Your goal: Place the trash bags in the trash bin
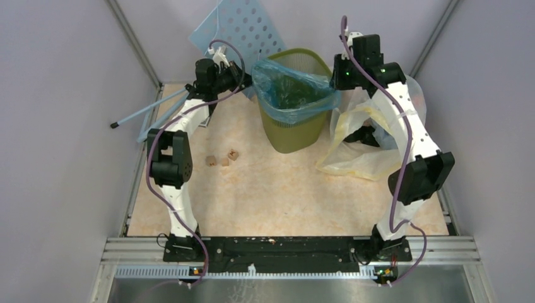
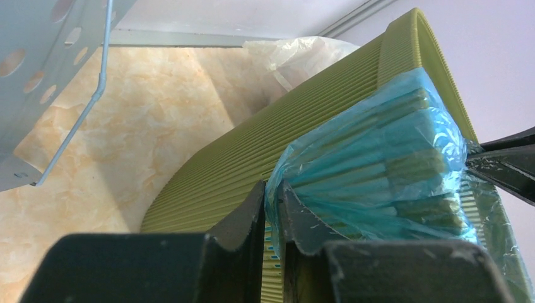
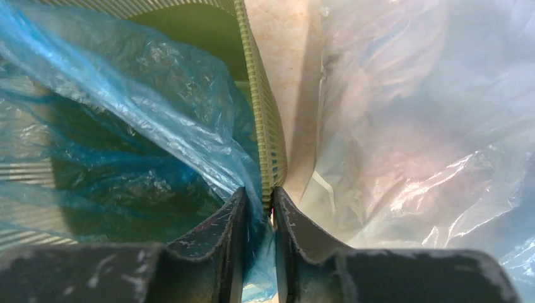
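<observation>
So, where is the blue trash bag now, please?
Top view, far centre: the bag drapes the olive bin's rim, pinched by left claw and right claw.

Perforated panel [image 1: 243, 28] hems the trash bin [image 1: 293, 136] behind-left, clear bag [image 1: 359, 161] on its right; front approach open

A robot test booth: plain grey walls [image 1: 57, 126] enclose a marbled tabletop [image 1: 271, 189] with aluminium mounting rails [image 1: 129, 247].

Marbled tabletop [image 1: 277, 196]: olive trash bin [image 1: 293, 136], yellowish clear bag [image 1: 356, 165], three small brown blocks [image 1: 224, 161].
</observation>
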Tool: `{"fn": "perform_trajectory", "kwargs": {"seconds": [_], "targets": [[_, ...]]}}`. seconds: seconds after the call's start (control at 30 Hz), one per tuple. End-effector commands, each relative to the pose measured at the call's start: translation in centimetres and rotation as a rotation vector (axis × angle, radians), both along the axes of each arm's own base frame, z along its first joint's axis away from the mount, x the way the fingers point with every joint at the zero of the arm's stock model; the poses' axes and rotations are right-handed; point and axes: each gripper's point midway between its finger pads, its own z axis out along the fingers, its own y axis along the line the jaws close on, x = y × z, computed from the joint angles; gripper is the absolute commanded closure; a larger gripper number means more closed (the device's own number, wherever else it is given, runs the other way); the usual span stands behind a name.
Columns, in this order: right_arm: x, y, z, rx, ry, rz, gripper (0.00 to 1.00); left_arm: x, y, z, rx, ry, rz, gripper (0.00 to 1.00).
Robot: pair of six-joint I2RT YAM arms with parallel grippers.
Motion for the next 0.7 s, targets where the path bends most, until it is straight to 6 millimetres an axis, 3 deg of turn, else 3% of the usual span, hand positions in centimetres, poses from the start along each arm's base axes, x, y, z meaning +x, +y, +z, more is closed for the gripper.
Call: {"fn": "perform_trajectory", "kwargs": {"seconds": [0.0, 0.13, 0.47, 0.57, 0.67], "targets": [[-2.9, 1.5, 2.3, 0.066, -0.007, 0.038, 0.83, -1.3, -1.4, 2.4, -0.014, -0.080, -0.111, 0.83], [-7.1, 3.3, 1.9, 0.097, 0.038, 0.062, 0.81, -3.0, -1.3, 3.1, -0.007, -0.076, -0.134, 0.83], [-20.5, 9.8, 0.5, 0.260, 0.191, 0.223, 0.74, -9.6, 0.4, 3.5, 0.108, 0.019, -0.132, 0.80], [-24.1, 10.3, 0.1, 0.307, 0.221, 0.281, 0.55, -12.8, 1.5, 2.5, 0.182, 0.056, -0.123, 0.77], [-24.8, 9.0, 1.6, 0.316, 0.149, 0.283, 0.37, -14.8, 2.4, 2.0, 0.208, 0.038, -0.090, 0.74]]}}
